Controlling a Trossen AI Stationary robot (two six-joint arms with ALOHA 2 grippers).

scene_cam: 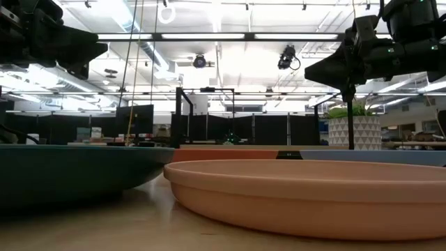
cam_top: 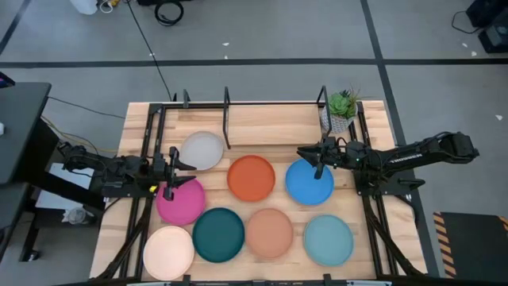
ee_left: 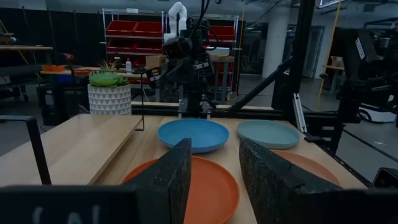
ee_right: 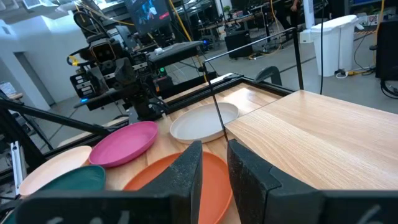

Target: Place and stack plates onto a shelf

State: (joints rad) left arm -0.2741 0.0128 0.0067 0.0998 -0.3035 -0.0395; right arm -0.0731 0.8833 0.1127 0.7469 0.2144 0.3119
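Eight plates lie flat on the table in the high view: grey-white (cam_top: 202, 150), orange (cam_top: 251, 177), blue (cam_top: 309, 183), magenta (cam_top: 181, 201), cream (cam_top: 168, 252), dark teal (cam_top: 218, 234), tan (cam_top: 270, 233) and aqua (cam_top: 328, 239). The black rod shelf (cam_top: 227, 119) stands over the table's far half. My left gripper (cam_top: 171, 170) hovers open over the magenta plate's far-left rim, beside the grey-white plate. My right gripper (cam_top: 318, 159) hovers open over the blue plate's far rim. In the low view the right gripper (scene_cam: 348, 73) is well above the table.
A small potted plant (cam_top: 342, 108) stands at the shelf's far right corner. Black frame rails (cam_top: 147, 151) run along the table's left and right sides. Bare wood (cam_top: 274, 127) lies between the shelf posts behind the plates.
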